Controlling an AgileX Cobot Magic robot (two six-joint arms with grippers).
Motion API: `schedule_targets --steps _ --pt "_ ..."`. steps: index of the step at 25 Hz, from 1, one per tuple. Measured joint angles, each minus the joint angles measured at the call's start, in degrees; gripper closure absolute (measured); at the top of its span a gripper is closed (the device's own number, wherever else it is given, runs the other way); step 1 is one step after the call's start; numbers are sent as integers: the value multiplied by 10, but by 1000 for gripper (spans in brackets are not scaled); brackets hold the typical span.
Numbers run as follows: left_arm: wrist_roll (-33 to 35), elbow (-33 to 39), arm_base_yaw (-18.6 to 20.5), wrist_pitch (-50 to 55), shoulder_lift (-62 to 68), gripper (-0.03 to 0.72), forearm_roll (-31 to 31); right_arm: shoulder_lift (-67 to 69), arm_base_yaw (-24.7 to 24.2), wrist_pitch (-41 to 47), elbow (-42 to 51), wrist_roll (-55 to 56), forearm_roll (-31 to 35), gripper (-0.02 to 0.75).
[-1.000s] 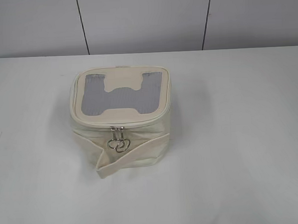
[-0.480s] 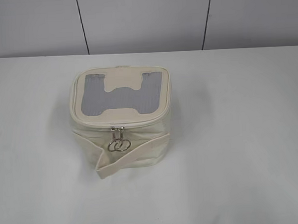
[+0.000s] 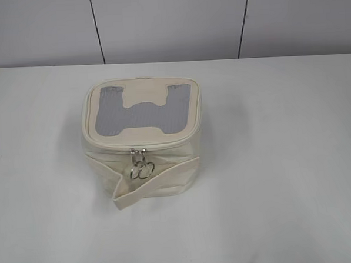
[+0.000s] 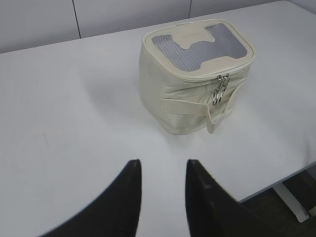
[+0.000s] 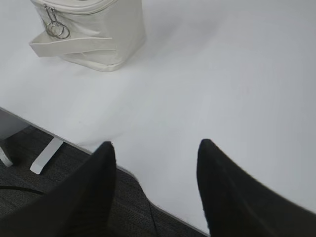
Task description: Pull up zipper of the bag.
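The left end effector (image 4: 163,177) hangs over the bare white bench (image 3: 36,174), its two dark fingers parted with nothing between them, well apart from the bag (image 4: 195,79), which lies ahead of it and to its right. In the exterior view the bag (image 3: 142,142) stands upright on the bench a little left of the middle, lid up, with a grey H-shaped mesh window on top. The zipper (image 3: 164,142) runs round the lid rim and looks closed along the visible front edge. Its two silver sliders (image 3: 137,151) sit side by side at the front, touching or nearly so, and their ring pulls (image 3: 142,170) dangle overlapping against the front wall. Just below the rings a flat strap (image 3: 157,178) crosses the front, its left end sticking out loose from the bag. Farther right, the right end effector (image 5: 155,158) is spread wide and empty above the bench's near edge, with the bag (image 5: 89,34) well away at the upper left of its wrist view. No arm shows in the exterior view.
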Motion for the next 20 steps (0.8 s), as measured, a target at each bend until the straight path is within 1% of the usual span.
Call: schedule_targets --steps 3,5,6,8,10,12,13,15,20 --pt "0 0 4 0 0 452 0 0 -5 0 0 0 0 314" --pt "0 0 28 0 0 452 0 0 -33 0 0 0 1 314" --pt "0 0 52 0 0 452 0 0 -54 0 0 0 1 314" --pt "0 0 107 0 0 452 0 0 -117 0 0 0 1 314" --pt "0 0 154 0 0 452 0 0 -180 0 0 -1 1 314" --pt "0 0 194 0 0 452 0 0 -241 0 0 -1 1 314" --pt "0 0 205 0 0 452 0 0 -261 0 0 -1 1 314" --pt "0 0 213 0 0 452 0 0 -292 0 0 -1 1 314" --pt "0 1 213 0 0 452 0 0 -299 0 0 -1 1 314"
